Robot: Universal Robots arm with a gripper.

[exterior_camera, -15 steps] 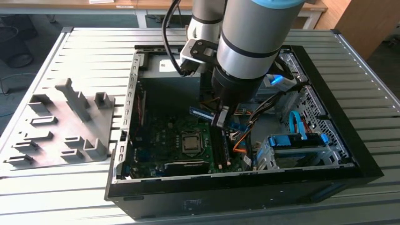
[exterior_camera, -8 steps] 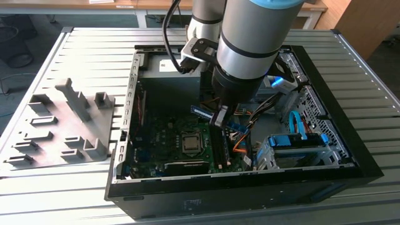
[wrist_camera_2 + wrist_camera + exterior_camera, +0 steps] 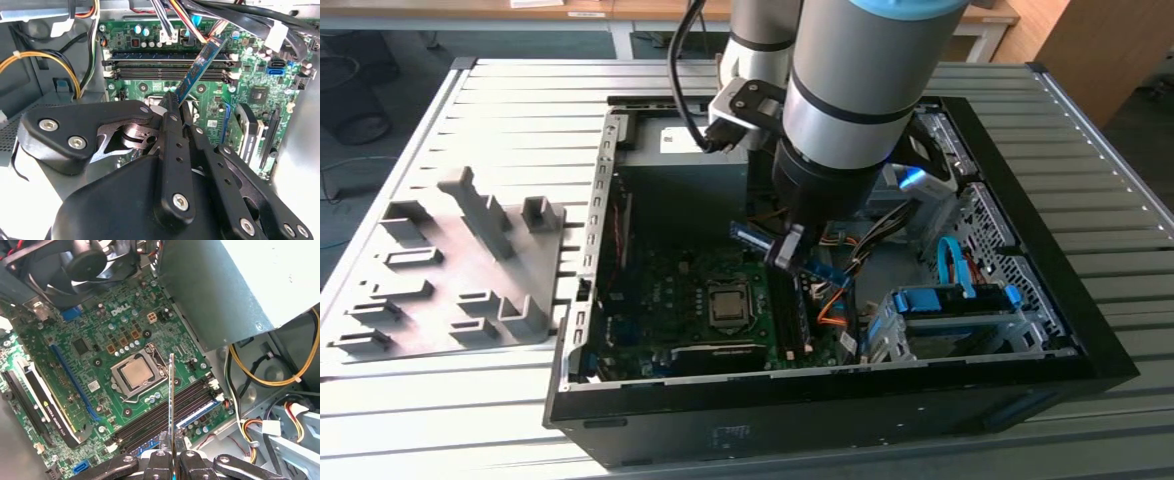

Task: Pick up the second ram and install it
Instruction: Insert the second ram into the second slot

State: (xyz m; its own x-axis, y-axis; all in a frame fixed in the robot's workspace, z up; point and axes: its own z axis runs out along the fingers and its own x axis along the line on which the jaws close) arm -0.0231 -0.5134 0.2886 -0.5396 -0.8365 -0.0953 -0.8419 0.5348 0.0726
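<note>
My gripper (image 3: pixel 790 250) hangs inside the open computer case (image 3: pixel 587 330), shut on the second ram (image 3: pixel 817 268), a thin dark board with a bluish label. The stick is held tilted above the motherboard (image 3: pixel 660 295). In the second wrist view the ram (image 3: pixel 202 65) slants up from the gripper (image 3: pixel 175 102) across the long memory slots (image 3: pixel 150 72). In the first wrist view the ram (image 3: pixel 171 400) shows edge-on, rising from the gripper (image 3: pixel 171 454) over the slots (image 3: pixel 150 422) beside the processor (image 3: pixel 136 375). It hovers above the slots, not seated.
A grey tray (image 3: pixel 414 310) with plastic uprights lies on the slatted table at the exterior view's left. Inside the case are the power supply (image 3: pixel 225 285), a fan (image 3: pixel 95 260), loose cable bundles (image 3: pixel 210 15) and a blue drive cage (image 3: pixel 961 310).
</note>
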